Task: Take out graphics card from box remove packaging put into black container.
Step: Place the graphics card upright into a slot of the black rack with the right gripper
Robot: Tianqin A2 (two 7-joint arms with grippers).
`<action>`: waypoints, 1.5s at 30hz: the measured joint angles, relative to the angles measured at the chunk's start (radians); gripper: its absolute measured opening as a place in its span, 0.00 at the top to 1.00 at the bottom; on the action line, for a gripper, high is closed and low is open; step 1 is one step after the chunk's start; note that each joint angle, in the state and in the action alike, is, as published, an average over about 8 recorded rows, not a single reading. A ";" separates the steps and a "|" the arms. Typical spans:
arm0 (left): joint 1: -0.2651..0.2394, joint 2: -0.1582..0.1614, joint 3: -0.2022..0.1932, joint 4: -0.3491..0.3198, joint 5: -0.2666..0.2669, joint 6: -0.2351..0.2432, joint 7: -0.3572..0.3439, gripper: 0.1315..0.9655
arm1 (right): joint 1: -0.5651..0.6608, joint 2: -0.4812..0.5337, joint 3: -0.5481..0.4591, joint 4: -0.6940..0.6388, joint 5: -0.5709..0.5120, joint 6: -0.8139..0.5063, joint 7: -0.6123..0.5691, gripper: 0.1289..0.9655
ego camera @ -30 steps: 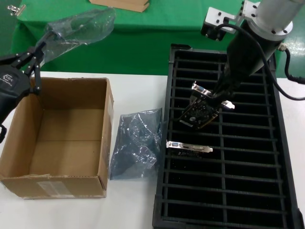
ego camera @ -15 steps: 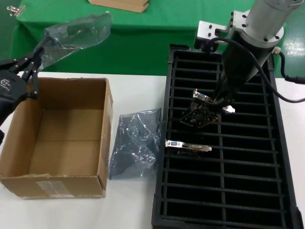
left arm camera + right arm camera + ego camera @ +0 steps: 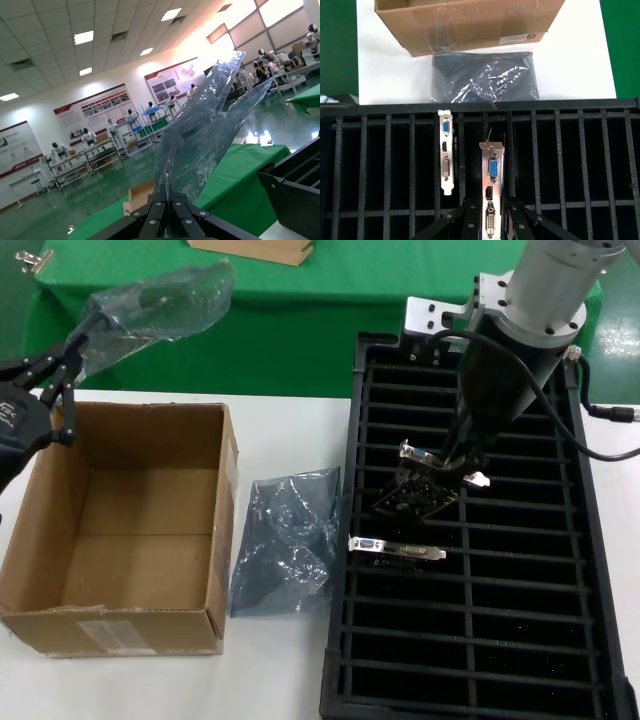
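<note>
My right gripper (image 3: 440,465) is shut on the graphics card (image 3: 415,490), pinching its silver bracket (image 3: 492,185), which shows a blue port. The card hangs tilted just above the slots in the middle of the black container (image 3: 600,570). My left gripper (image 3: 72,345) is raised over the far left corner of the open, empty brown box (image 3: 110,632). It is shut on the packaging (image 3: 160,302), a crinkly translucent bag (image 3: 200,135) that sticks up from the closed fingers (image 3: 155,215).
A second card (image 3: 395,548) with a silver bracket (image 3: 446,150) stands in a slot just nearer than the held one. Another grey-blue bag (image 3: 285,540) lies flat on the white table between box and container. Green cloth covers the far side.
The right arm has turned and brought the card slightly down toward the container's slots. The left gripper has stayed at the same height with the bag.
</note>
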 joint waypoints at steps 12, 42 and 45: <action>0.020 -0.007 -0.005 -0.037 0.006 -0.022 -0.022 0.99 | -0.007 0.000 0.000 0.014 -0.080 0.045 -0.027 0.92; 0.025 -0.004 -0.014 0.015 0.006 -0.024 -0.015 0.99 | -0.062 0.000 -0.001 0.107 -0.133 0.146 -0.119 0.92; 0.026 -0.006 -0.016 0.026 0.005 -0.020 -0.012 0.99 | -0.065 0.000 -0.001 0.113 -0.137 0.150 -0.123 0.92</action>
